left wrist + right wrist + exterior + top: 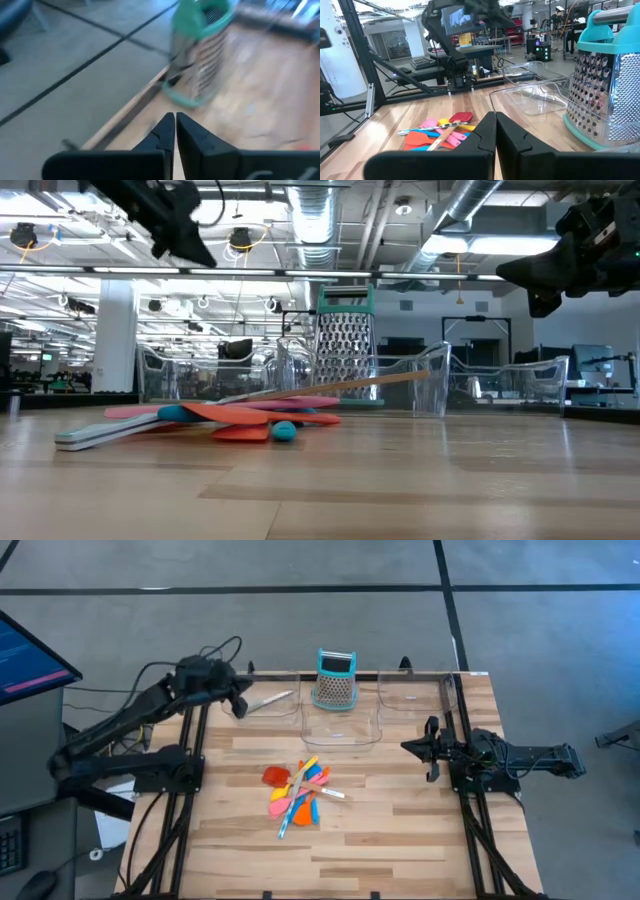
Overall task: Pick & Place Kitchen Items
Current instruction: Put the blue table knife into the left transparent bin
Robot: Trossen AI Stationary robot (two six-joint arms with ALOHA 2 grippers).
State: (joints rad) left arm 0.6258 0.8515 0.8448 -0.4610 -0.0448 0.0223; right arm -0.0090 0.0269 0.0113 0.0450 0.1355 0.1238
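From above, your left gripper (pixel 240 706) sits pinched shut w/ nothing in it beside the silvery tongs (pixel 268 700) lying in the left clear tray (pixel 290 716), long axis running toward the grater (pixel 336 680), which reads to me like a drop-off. Low view: remaining utensils (pixel 225 416) lie piled over each other in a heap mid-table, handles fanned, most long axes roughly across the table. Right wrist view: right gripper (pixel 495 129) is closed, empty, parked at the table's right side, likely waiting.
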